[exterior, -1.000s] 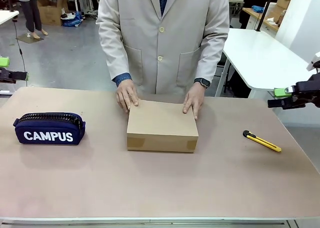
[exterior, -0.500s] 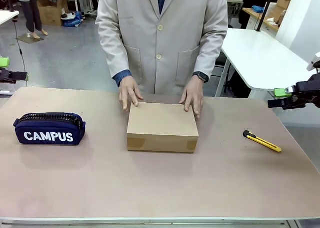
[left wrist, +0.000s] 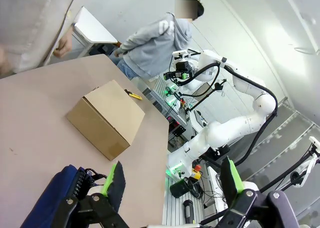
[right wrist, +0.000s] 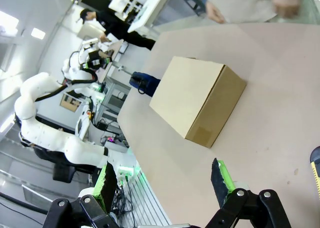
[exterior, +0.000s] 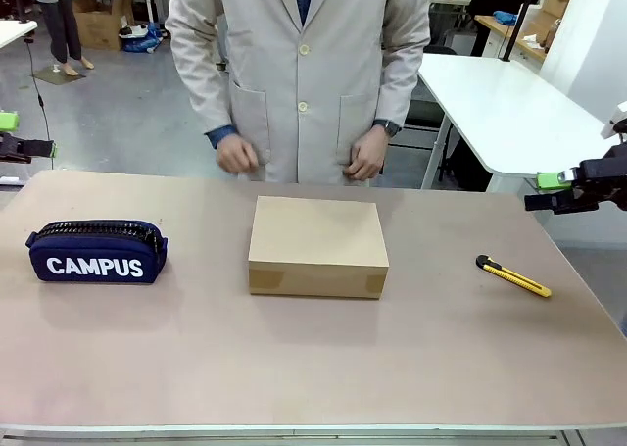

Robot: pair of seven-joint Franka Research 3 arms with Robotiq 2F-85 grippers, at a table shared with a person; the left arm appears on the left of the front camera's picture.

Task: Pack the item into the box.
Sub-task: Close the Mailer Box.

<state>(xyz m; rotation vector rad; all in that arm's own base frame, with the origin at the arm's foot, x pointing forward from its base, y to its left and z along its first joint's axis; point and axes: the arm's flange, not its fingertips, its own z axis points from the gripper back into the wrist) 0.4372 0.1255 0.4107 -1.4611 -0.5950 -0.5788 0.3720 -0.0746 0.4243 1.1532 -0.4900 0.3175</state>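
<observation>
Both claws stand spread wide, holding nothing: left gripper (left wrist: 172, 180) at the table's (exterior: 313, 368) nine o'clock edge, right gripper (right wrist: 165, 180) at three o'clock. The box (exterior: 317, 245) sits shut at centre; its contents, stapler included, cannot be told.

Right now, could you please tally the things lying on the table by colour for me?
Brown: 1, the closed cardboard box
Navy: 1, the pencil case
Yellow and black: 1, the utility knife
Total: 3
</observation>
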